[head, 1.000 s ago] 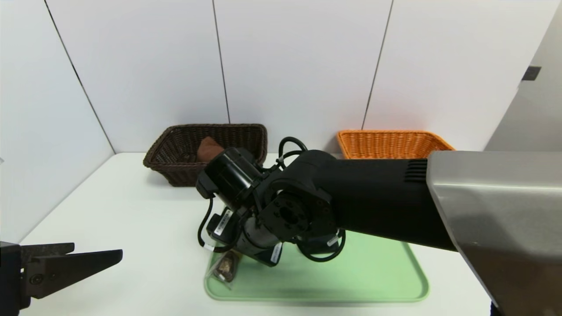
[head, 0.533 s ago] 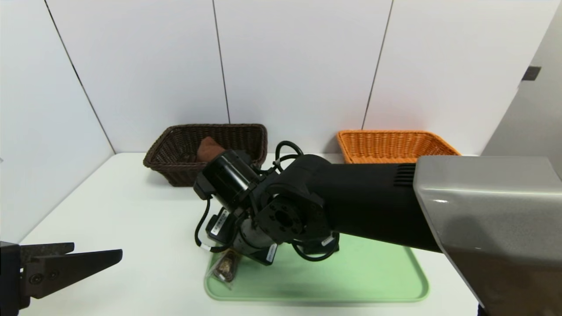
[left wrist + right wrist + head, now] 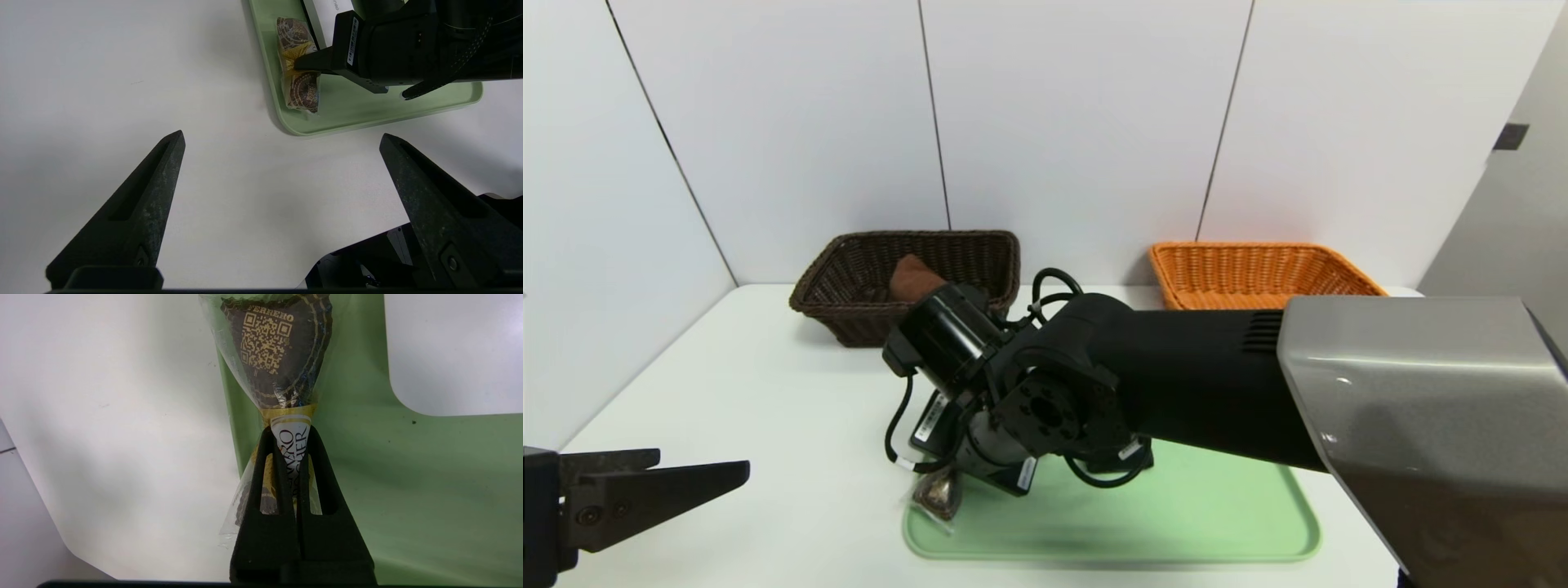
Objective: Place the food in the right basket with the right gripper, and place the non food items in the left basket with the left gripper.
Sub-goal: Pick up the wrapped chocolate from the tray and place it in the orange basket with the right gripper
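Observation:
A clear-wrapped strip of gold-and-brown sweets (image 3: 278,355) lies over the near left corner of the green tray (image 3: 1217,506). My right gripper (image 3: 291,430) is shut on the strip's middle, and the wrapper bunches between the fingers. From the left wrist view the same grip shows on the sweets (image 3: 304,87). In the head view my right arm (image 3: 1045,408) hides its own fingers, and only the strip's end (image 3: 938,495) sticks out. My left gripper (image 3: 282,139) hangs open over bare table at the near left. A white slab (image 3: 453,351) lies on the tray beside the sweets.
The dark brown left basket (image 3: 849,318) stands at the back left with a brown towel (image 3: 913,276) in it. The orange right basket (image 3: 1258,269) stands at the back right. White walls close off the table's back and left sides.
My right gripper has gone from open to shut on the strip of sweets. The right arm has shifted slightly left and down. The left gripper has not moved.

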Robot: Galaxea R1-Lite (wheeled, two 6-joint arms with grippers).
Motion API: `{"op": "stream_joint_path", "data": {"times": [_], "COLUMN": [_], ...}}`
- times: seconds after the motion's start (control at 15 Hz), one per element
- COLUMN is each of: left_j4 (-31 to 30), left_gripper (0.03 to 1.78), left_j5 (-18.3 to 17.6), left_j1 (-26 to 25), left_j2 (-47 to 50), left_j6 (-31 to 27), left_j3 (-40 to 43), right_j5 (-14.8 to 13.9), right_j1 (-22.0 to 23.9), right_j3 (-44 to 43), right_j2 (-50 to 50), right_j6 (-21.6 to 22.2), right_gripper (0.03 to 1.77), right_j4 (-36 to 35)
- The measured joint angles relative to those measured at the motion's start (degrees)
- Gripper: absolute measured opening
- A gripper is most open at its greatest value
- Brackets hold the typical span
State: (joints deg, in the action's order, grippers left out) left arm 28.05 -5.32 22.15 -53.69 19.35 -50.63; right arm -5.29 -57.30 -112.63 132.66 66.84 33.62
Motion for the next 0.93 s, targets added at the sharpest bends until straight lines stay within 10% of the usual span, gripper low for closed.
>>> {"op": "stream_joint_path", "data": {"times": [0.6, 0.93], "left_j4": [0.0, 0.0], "left_gripper": [1.69, 1.69], "left_j5": [0.2, 0.1], "left_j1": [-0.1, -0.1], "left_j2": [0.1, 0.0], "left_j6": [0.0, 0.0], "left_j3": [0.0, -0.2], "right_j5": [0.1, 0.0], "right_j1": [0.2, 2.5], "right_j3": [0.2, 0.4], "right_j2": [-5.3, -17.7], "right_j6": [-0.6, -8.0], "right_gripper": [0.07, 0.07], "right_j4": [0.9, 0.6]}}
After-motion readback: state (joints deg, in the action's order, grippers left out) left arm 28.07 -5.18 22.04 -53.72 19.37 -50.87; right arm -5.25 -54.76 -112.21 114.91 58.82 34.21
